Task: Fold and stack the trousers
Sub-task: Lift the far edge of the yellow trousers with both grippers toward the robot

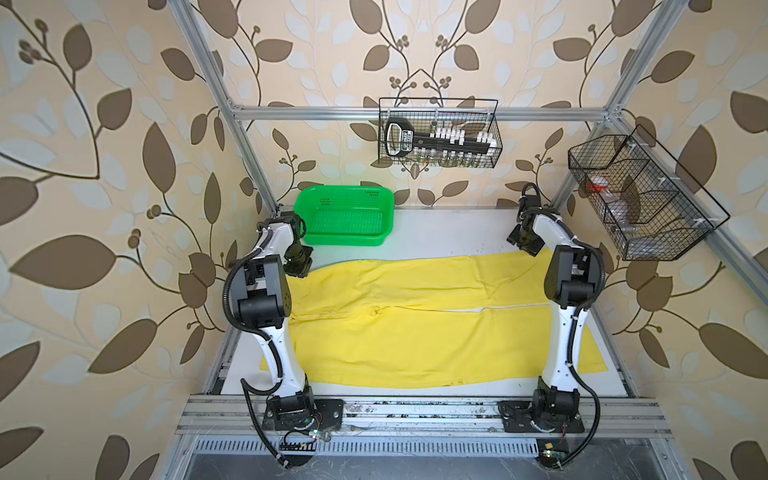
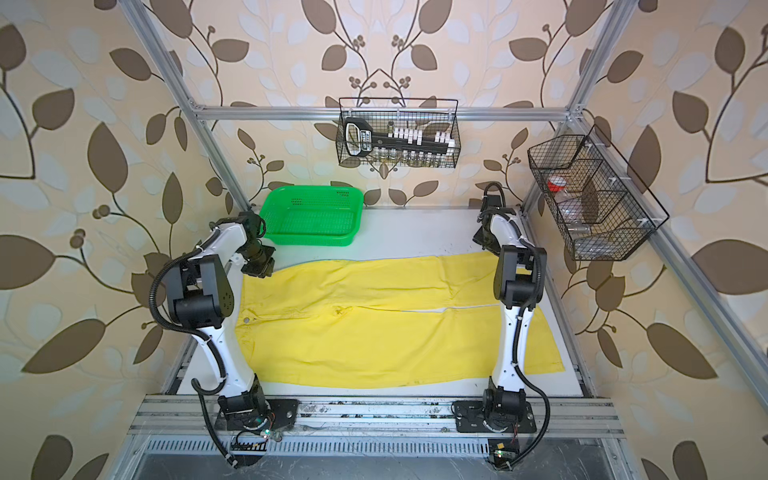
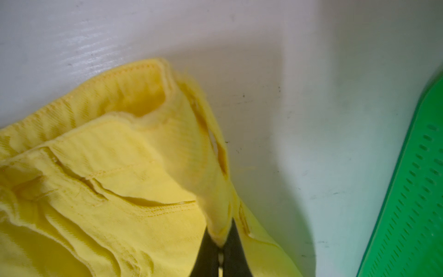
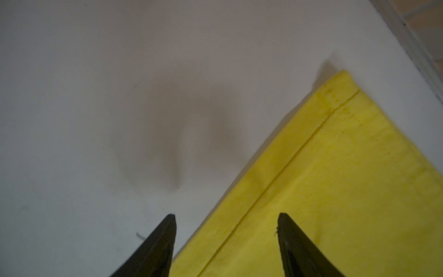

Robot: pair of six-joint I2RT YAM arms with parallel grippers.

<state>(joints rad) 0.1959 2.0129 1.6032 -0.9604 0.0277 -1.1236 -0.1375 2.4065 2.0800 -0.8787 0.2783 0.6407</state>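
Standing by the rig: the trousers (image 1: 415,332) are spread flat across the white desk (image 1: 449,232) and nearly fill its width; waist on the left, leg ends on the right; the two legs lie side by side, one toward the back wall, one toward the front rail, with a thin strip of desk showing between them on the right half; a few creases in the back leg, otherwise pretty smooth.

The left end effector (image 1: 300,266) sits at the back corner of the waist; the left wrist view settles it, the black fingers (image 3: 233,254) are closed tight on a pinch of waistband, and the yellow cloth rises to a little peak between them; the waistband next to it gapes a bit.

The right end effector (image 1: 524,243) is at the other end, over the back leg's hem corner; its jaws stand apart with nothing between them; in the right wrist view one finger (image 4: 160,242) is over bare desk and the other is over the yellow hem; its shadow falls on the desk ahead of it; can't tell if the tips touch anything.

A green basket (image 1: 345,191) sits at the back left of the desk, near the left end effector and clear of the trousers; a back wire basket (image 1: 438,160) and a side wire basket (image 1: 640,232) hang on the frame with odds and ends in them.
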